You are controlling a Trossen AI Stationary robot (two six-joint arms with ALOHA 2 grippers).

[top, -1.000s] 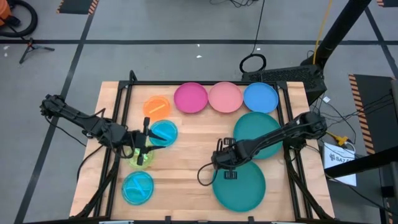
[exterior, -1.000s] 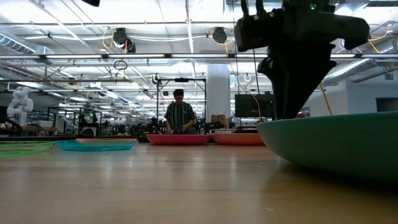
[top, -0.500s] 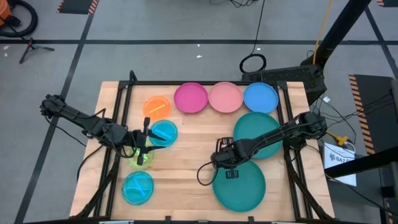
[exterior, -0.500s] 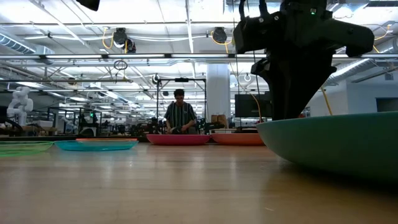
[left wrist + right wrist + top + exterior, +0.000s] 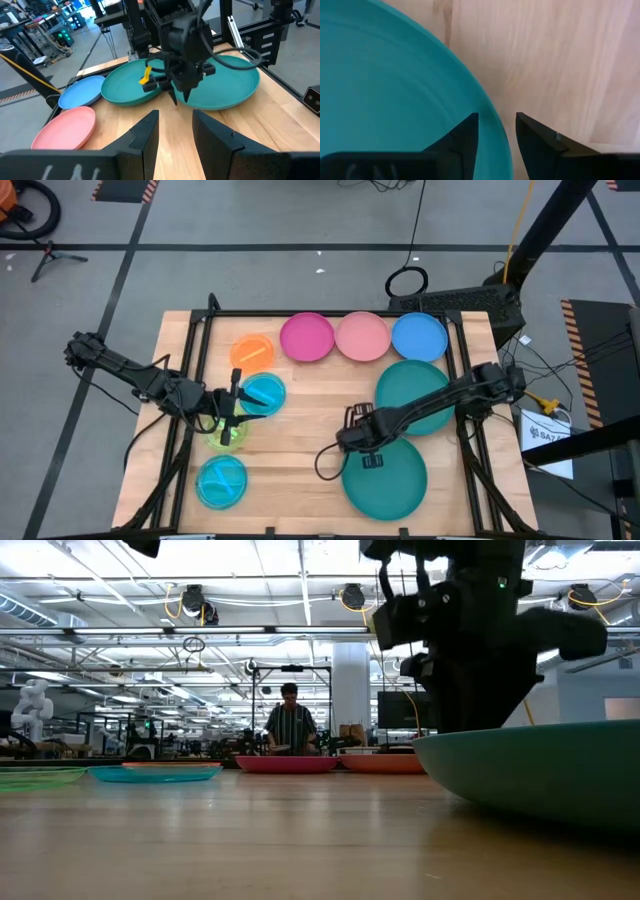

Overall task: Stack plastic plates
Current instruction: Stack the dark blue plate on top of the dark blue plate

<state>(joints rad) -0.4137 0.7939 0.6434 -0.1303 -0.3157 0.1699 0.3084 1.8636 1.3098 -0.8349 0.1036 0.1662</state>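
- Right wrist view: our right gripper (image 5: 496, 131) stands parted astride the near teal plate (image 5: 390, 100) rim, probably to grasp it.
- Our left gripper (image 5: 175, 131) waits unclenched, empty.

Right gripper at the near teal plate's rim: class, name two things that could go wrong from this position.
1. The right gripper hangs with open fingers straddling the near teal plate's rim; closing may pinch only the thin edge, so the glossy plate could slip or tilt on lifting.
2. That plate lies close to the second teal plate; dragging it could nudge the other.
The left gripper waits near the lime plate.
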